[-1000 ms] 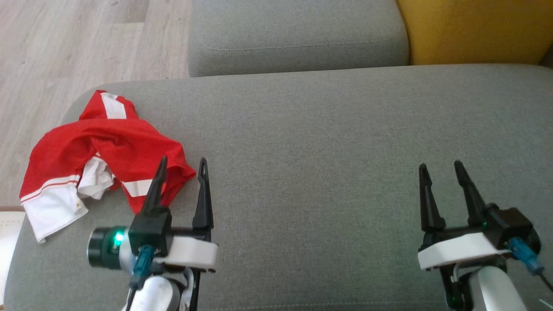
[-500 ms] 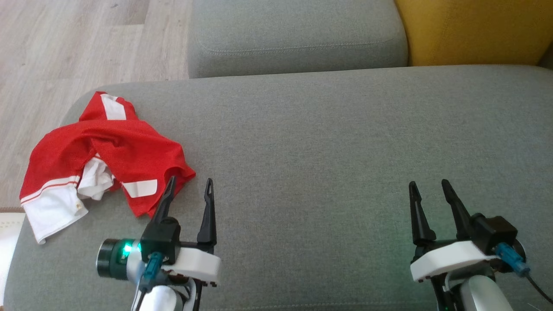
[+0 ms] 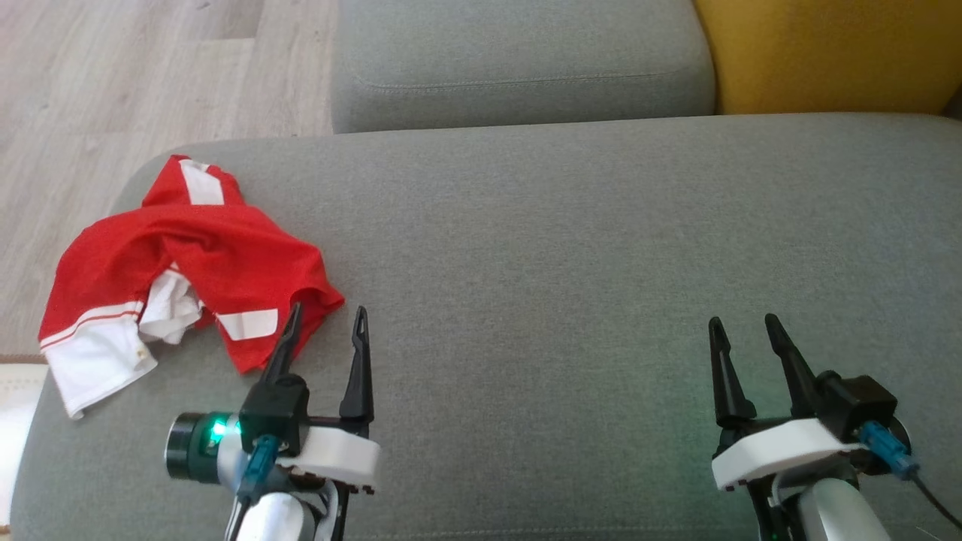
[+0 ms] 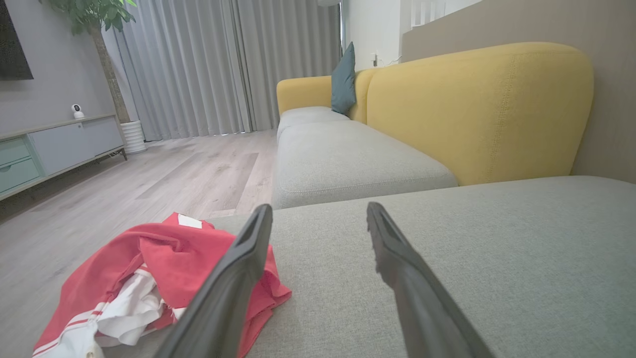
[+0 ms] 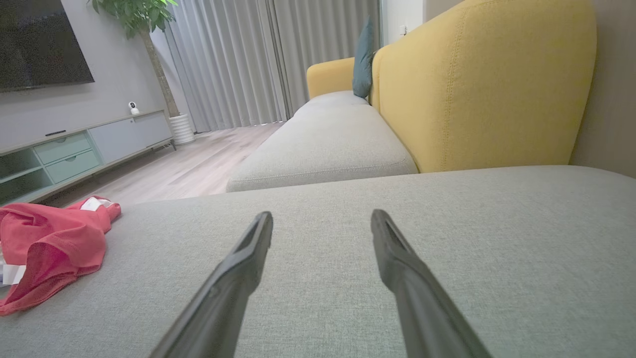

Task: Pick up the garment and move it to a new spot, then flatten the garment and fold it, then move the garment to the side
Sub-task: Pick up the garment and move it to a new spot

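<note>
Our left gripper point(image 3: 328, 309) has its fingers point(image 3: 358, 368) spread apart and holds nothing. Its left fingertip overlaps the near right corner of the garment point(image 3: 203, 255); we cannot tell whether it touches. Our right gripper point(image 3: 742, 320) is likewise released and empty, spread just as wide, over the bare grey seat cushion point(image 3: 564, 240). Both grippers sit low at the near side, fingers pointing toward the far side. The red and white garment lies crumpled at the left end of the cushion, well apart from the right gripper.
</note>
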### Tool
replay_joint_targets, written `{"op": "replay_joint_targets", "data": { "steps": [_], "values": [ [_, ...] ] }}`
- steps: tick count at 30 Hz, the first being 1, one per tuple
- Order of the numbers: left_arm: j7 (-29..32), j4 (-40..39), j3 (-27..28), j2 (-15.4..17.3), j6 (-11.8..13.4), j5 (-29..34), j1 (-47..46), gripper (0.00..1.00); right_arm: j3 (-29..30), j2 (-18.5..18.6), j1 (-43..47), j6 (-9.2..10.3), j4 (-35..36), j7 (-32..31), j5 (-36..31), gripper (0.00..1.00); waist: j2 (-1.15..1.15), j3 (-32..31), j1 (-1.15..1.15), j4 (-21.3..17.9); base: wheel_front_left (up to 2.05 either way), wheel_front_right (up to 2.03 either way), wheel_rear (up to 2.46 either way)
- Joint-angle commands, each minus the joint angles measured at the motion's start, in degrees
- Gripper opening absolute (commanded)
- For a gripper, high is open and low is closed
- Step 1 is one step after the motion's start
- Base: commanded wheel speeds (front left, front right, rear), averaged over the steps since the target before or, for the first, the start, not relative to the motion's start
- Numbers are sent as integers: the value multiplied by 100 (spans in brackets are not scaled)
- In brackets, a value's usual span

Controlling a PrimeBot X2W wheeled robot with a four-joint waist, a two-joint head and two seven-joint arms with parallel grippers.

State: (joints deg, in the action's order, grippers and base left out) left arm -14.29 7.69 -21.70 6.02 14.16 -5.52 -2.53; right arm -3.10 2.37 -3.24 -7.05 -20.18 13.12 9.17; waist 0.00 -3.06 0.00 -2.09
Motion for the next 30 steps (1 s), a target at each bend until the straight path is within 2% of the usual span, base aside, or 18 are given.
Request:
{"op": "replay_joint_targets", "data": {
  "steps": [1, 10, 30],
  "values": [
    [-71, -164, 248, -13, -20, 69, -209, 100, -152, 51, -317, -44, 169, 55, 8, 100, 0, -4, 0, 64, 0, 0, 0],
    [-71, -149, 434, -59, -52, 156, -147, 100, -286, 51, -257, -44, 174, 71, 56, 100, 0, -60, 0, 484, 0, 0, 0],
    [-71, -199, 685, 24, -207, 289, 74, 100, -571, 51, -86, -44, 49, 143, 339, 100, 0, -186, 0, 2154, 0, 0, 0]
  ]
}}
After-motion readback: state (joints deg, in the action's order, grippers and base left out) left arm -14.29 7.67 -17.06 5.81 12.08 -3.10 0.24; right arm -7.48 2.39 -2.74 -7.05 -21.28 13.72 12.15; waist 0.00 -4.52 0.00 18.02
